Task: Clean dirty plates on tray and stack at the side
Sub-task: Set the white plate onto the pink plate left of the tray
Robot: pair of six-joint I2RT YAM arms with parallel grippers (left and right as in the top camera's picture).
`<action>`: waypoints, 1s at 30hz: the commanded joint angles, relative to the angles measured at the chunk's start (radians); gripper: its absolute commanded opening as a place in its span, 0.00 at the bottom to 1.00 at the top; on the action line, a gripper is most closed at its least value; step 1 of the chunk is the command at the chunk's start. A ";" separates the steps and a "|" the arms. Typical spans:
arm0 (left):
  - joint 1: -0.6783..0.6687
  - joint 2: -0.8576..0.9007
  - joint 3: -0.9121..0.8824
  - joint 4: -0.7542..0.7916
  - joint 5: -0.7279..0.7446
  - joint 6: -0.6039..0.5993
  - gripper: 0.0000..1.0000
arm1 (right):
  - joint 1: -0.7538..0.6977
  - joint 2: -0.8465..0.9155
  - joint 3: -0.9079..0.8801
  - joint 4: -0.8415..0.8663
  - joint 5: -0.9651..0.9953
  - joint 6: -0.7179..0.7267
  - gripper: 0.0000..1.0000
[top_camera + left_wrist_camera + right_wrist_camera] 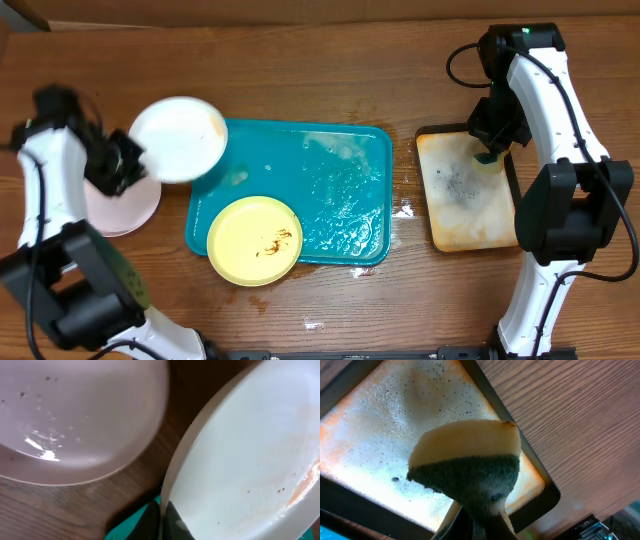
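white plate (240, 450) clamped in left pincer (162, 521), sponge (467, 467) in right pincer (475, 527)
stacking step: lower it onto pink plate (75, 415) at 9 o'clock

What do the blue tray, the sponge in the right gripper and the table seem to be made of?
The blue tray looks like glossy moulded plastic: even colour, rounded corners, a wet sheen. The sponge seems to be soft yellow foam with a dark green scouring layer that looks fibrous. The table shows brown wood grain; whether it is solid wood or laminate, I cannot tell.
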 commanded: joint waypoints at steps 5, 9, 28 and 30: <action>0.196 -0.130 -0.239 0.121 0.136 0.063 0.04 | 0.004 -0.043 0.011 0.000 -0.005 -0.009 0.04; 0.283 -0.131 -0.278 0.154 0.148 0.069 0.04 | 0.004 -0.043 0.011 -0.008 -0.005 -0.009 0.04; 0.464 -0.102 -0.357 0.273 0.094 0.023 0.08 | 0.004 -0.043 0.011 -0.028 -0.005 -0.032 0.04; 0.464 -0.102 -0.357 0.286 0.093 0.023 0.09 | 0.004 -0.043 0.011 -0.028 -0.005 -0.031 0.04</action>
